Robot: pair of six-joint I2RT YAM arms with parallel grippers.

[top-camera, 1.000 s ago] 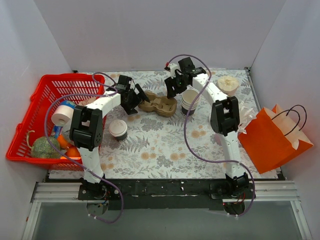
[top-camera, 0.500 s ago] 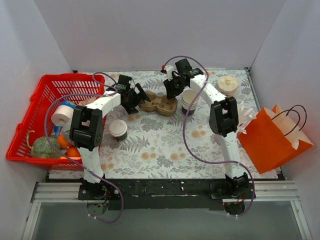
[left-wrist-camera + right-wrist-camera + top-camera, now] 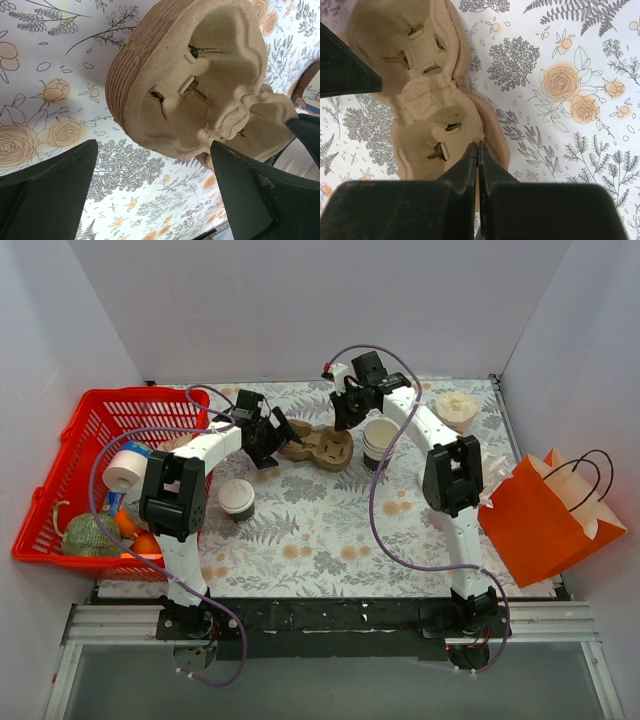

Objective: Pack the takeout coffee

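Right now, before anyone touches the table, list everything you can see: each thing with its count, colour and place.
coffee cup: one, cream with a white lid, left of middle
cup tray: one nested stack, brown, far middle
lidless cups: one stack, cream, right of the tray
far cup: one, pale contents too small to name, far right
paper bag: one, orange, right edge
basket: one, red, left side
white roll: one, in the basket
melon: one, green, in the basket
tablecloth: one, white with flowers
left pincer: black, open, either side of the tray
right pincer: black, shut on the tray's rim
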